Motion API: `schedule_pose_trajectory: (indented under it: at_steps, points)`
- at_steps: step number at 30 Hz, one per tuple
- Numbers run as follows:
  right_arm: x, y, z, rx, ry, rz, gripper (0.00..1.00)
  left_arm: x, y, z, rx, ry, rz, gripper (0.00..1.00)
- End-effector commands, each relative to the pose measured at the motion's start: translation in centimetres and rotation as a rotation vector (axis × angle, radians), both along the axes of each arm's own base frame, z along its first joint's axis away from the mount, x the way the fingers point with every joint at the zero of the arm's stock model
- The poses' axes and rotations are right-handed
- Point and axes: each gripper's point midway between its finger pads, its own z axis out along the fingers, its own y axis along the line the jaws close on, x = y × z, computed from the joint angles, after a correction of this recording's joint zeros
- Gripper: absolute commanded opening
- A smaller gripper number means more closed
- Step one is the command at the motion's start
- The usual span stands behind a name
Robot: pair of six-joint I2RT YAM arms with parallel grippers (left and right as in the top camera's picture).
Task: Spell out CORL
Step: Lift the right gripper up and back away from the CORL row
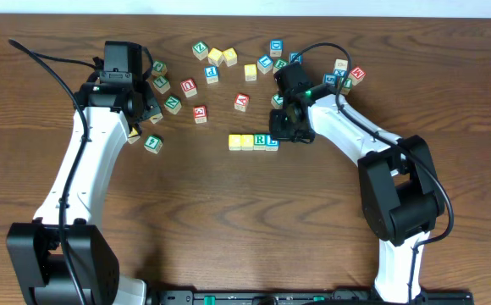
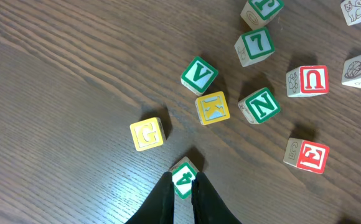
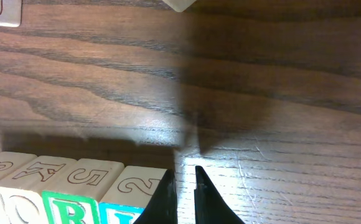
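Observation:
Four cubes stand in a tight row at mid-table: two pale yellow ones (image 1: 235, 141) (image 1: 247, 141), the green R cube (image 1: 261, 141) and the blue L cube (image 1: 272, 142). My right gripper (image 1: 286, 135) is shut and empty, low over the table just right of the L cube. In the right wrist view its tips (image 3: 185, 171) sit beside the L cube (image 3: 137, 183), and the R cube (image 3: 68, 208) is one place left. My left gripper (image 1: 150, 116) hangs shut at the left, holding nothing. A green 4 cube (image 2: 183, 177) lies on the table beyond its tips.
Loose letter cubes are scattered across the back of the table (image 1: 228, 58). Near my left gripper lie a yellow G cube (image 2: 147, 134), a green V (image 2: 199, 75), a yellow K (image 2: 212, 107), a green N (image 2: 259, 106) and a red-lettered cube (image 2: 307, 155).

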Motion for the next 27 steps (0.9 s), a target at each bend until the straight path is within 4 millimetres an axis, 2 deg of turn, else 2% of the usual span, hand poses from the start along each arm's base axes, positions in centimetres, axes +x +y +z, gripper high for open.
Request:
schedule_pose_trajectory:
  at_steps: [1,9,13,17,20,24,27]
  points:
    - [-0.2,0.1,-0.2,-0.004,0.005,-0.003,0.06,0.1,0.3,0.3,0.009,-0.007,0.012,0.12]
    - [0.3,-0.2,-0.1,0.0,-0.005,-0.012,0.06,0.1,0.3,0.3,0.009,-0.007,0.012,0.12]
    - [0.9,-1.0,0.7,0.003,-0.013,-0.016,0.04,0.1,0.3,0.3,0.01,-0.008,0.012,0.12]
    - [1.6,-2.1,2.7,0.008,-0.043,-0.021,0.04,0.1,0.3,0.6,0.016,-0.012,-0.003,0.12]
    - [1.9,-3.0,5.5,0.019,-0.091,-0.019,0.07,-0.2,0.2,1.4,0.023,-0.023,-0.031,0.12]
    - [1.6,-3.4,8.3,0.025,-0.141,0.009,0.11,-0.8,0.1,2.4,0.02,-0.035,-0.037,0.12]
    - [1.1,-3.6,9.7,0.031,-0.155,0.009,0.13,-1.3,-0.2,2.5,0.003,-0.025,-0.051,0.12]
